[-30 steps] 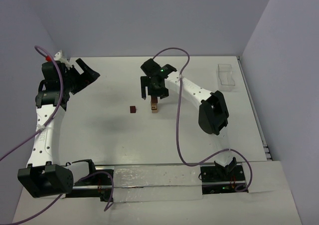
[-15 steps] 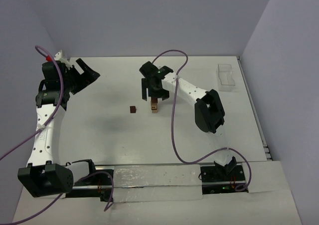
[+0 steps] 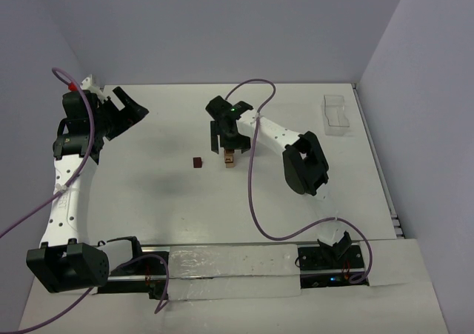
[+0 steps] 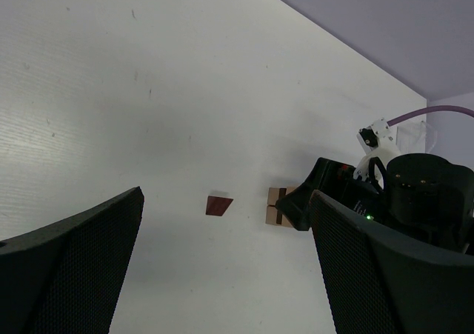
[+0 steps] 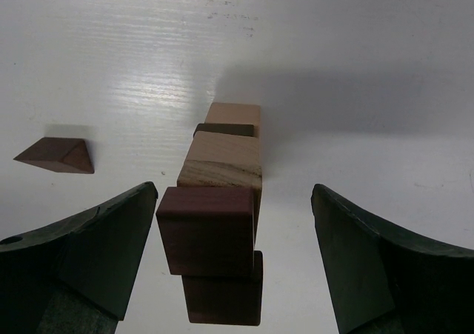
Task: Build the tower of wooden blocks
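The tower point(image 3: 229, 158) is a slim column of tan and dark brown wood blocks near the table's middle. From the right wrist view I look down its length, with a dark brown cube point(image 5: 207, 230) on top, sitting slightly off to one side of the block under it. My right gripper point(image 3: 230, 137) hovers over it, open point(image 5: 233, 201), with both fingers well apart from the column. A loose brown wedge-shaped block point(image 3: 196, 161) point(image 5: 55, 156) point(image 4: 218, 205) lies just left of the tower point(image 4: 276, 206). My left gripper point(image 3: 127, 112) is open and empty at the far left point(image 4: 229, 275).
A clear plastic tray point(image 3: 337, 114) sits at the back right by the wall. The right arm's elbow point(image 3: 302, 164) and its purple cable point(image 3: 255, 201) hang right of the tower. Walls close in the table at the back and on both sides.
The right arm's elbow has swung leftward while its gripper stays over the tower, its jaws standing a little wider. The left arm and the loose block have not moved.
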`<action>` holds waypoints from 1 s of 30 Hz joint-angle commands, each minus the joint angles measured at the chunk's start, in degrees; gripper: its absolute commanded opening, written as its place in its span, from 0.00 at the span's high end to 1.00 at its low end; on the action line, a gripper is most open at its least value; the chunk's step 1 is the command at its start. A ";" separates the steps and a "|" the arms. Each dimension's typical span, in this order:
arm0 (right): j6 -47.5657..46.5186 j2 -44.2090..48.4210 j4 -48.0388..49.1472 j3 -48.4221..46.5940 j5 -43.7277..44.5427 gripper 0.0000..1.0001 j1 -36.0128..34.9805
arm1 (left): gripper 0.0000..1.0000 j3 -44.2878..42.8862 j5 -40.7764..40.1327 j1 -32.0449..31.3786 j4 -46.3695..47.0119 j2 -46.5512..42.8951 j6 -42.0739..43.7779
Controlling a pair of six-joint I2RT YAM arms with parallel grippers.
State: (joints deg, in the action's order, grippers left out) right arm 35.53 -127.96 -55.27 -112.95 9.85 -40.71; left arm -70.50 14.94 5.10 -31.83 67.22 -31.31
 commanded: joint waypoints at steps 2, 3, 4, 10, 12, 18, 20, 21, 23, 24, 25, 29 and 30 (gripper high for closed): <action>1.48 -0.36 -0.63 -2.42 1.40 0.10 -0.77 | 0.01 -1.10 0.30 0.52 2.57 -0.25 -0.51; 1.48 -0.36 -0.63 -2.37 1.40 0.11 -0.77 | 0.01 -1.05 0.35 0.52 2.57 -0.25 -0.51; 1.52 -0.44 -0.63 -2.29 1.32 0.13 -0.77 | 0.01 -1.00 0.31 0.52 2.61 -0.25 -0.51; 1.54 -0.69 -0.63 -2.17 1.29 0.17 -0.86 | 0.01 -0.96 0.42 0.50 2.65 -0.09 -0.59; 1.48 -0.96 -0.67 -2.24 1.65 0.18 -0.81 | 0.01 -1.04 0.39 0.52 2.62 -0.12 -0.56; 1.65 -1.43 -0.72 -2.04 1.89 0.18 -0.86 | 0.01 -1.13 0.42 0.52 2.59 0.03 -0.53; 1.65 -1.49 -0.72 -2.10 1.77 0.19 -0.86 | 0.01 -1.13 0.36 0.52 2.65 0.09 -0.59; 1.65 -1.50 -0.72 -2.14 1.83 0.20 -0.90 | 0.01 -1.10 0.39 0.52 2.69 0.14 -0.63; 1.65 -1.43 -0.80 -2.19 2.01 0.23 -0.95 | 0.01 -1.12 0.52 0.52 2.74 0.27 -0.68; 1.58 -1.34 -0.81 -2.12 2.09 0.24 -0.95 | 0.01 -1.20 0.53 0.52 2.67 0.28 -0.68; 1.64 -1.33 -0.81 -2.18 2.03 0.25 -1.02 | 0.01 -1.29 0.53 0.52 2.66 0.28 -0.68; 1.48 -1.24 -0.81 -2.42 2.11 0.29 -1.13 | 0.01 -1.45 0.71 0.52 2.65 0.51 -0.77; 1.48 -1.24 -0.81 -2.42 2.11 0.29 -1.20 | 0.01 -1.45 0.71 0.52 2.65 0.54 -0.77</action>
State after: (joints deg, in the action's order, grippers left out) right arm 36.39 -129.05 -55.34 -112.97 10.09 -41.16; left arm -70.50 14.96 5.10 -31.83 67.58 -31.33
